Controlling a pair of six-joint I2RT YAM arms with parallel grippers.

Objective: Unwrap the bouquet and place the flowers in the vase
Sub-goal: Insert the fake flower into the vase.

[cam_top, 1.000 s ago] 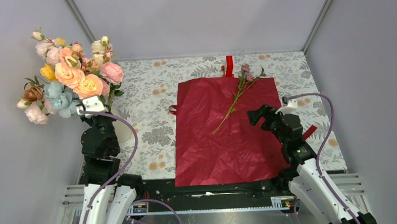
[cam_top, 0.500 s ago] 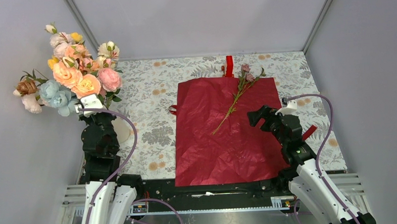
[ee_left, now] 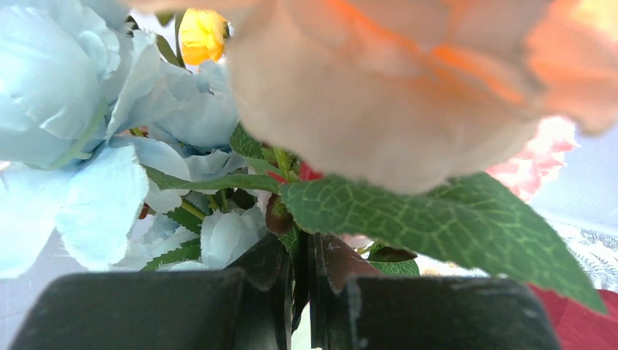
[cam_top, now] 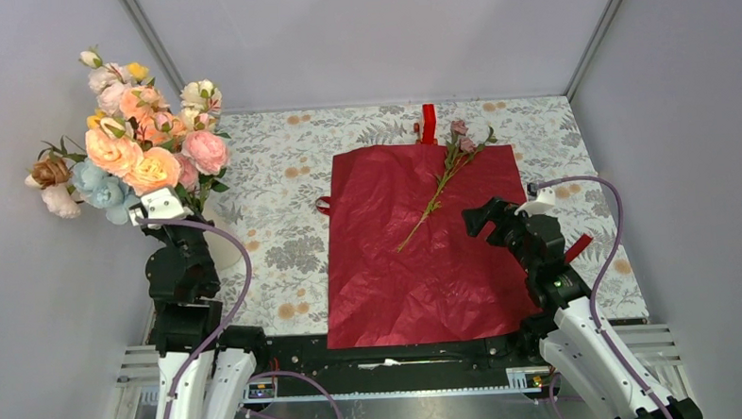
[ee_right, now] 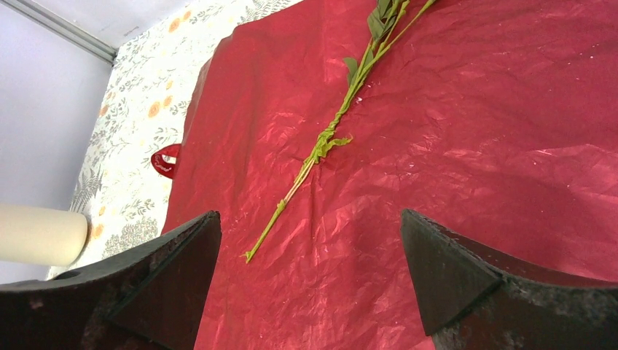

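Floral tablecloth [cam_top: 281, 176], left jaws clamped on flowers [cam_top: 119, 159], vase [cam_top: 225, 249] mostly hidden, right jaws wide over red paper [cam_top: 426, 254]

- I'm seeing the wrapping paper [cam_top: 426, 254] lying flat on the counter [cam_top: 280, 166], right of centre.
- A single stem [cam_top: 439, 186] is lying slantwise on the paper, its blooms reaching past the far edge.
- A ribbon strip [cam_top: 428, 123] is sitting just behind the paper, and a ribbon loop [cam_top: 323, 206] is touching its left edge.
- The vase [cam_top: 227, 246] is standing at the left, well apart from the paper.
- My left end effector [ee_left: 302, 292] is gripping the large flower bunch [cam_top: 133, 149] above the vase.
- My right end effector [ee_right: 310, 251] is hanging over the paper's right part, near the stem's lower end.
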